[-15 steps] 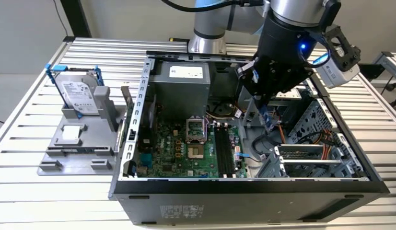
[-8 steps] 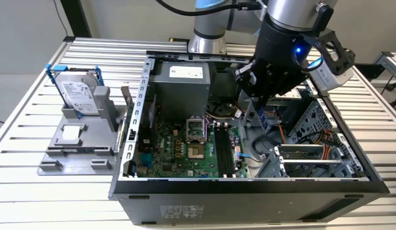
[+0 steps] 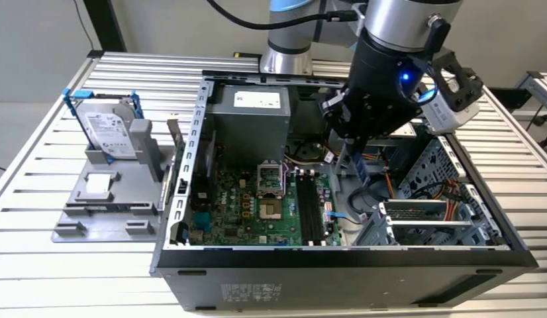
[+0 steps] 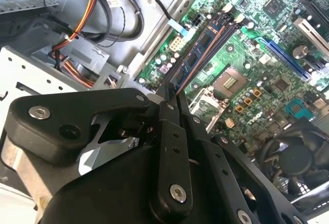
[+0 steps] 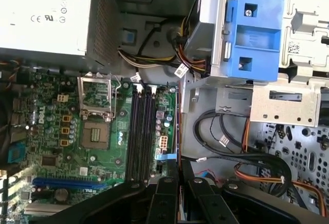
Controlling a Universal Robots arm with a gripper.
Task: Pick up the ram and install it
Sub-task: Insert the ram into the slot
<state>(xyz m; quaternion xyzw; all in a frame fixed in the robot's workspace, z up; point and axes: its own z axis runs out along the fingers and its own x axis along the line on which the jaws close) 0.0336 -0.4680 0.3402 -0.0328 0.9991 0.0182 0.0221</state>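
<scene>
A slatted aluminium tabletop (image 3: 44,172) carries an open black tower computer case (image 3: 344,271), lying on its side with the green motherboard (image 3: 247,199) facing up. The arm's black tool (image 3: 353,151) reaches down into the case, clenched on the ram (image 3: 357,171), a long, thin dark circuit-board stick with a bluish label. It hangs on edge below the fingers, above the board and not yet seated.

In the first wrist view the ram (image 5: 178,131) runs parallel to the row of long black memory slots (image 5: 140,131), but looks offset from them, over the board's edge on the drive-cage side. To do this step well, I judge the stick should be brought squarely over one slot, kept upright and level along its length, with its notch matched, then pressed evenly so both end latches catch.

A bundle of black and orange cables (image 5: 247,157) lies just beside that edge and could snag the stick or the fingers. The perforated metal drive cage (image 3: 442,179) crowds one side and the bare processor socket (image 5: 96,131) sits near the other. A silver hard drive in a blue bracket (image 3: 106,129) stands well apart on a grey stand (image 3: 106,199).
</scene>
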